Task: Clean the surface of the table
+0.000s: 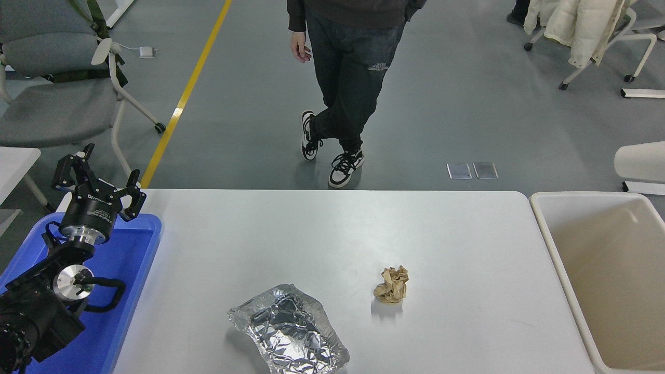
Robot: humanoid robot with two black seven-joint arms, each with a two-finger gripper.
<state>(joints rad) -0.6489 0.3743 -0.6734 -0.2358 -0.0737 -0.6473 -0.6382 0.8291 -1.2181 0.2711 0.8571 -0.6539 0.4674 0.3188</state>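
Head view: foil bag (289,329) and paper ball (391,284) are seen on the worktop (332,234); left tool (98,183) is spread open, empty.

Print on the left end effector (98,179) seems illegible.
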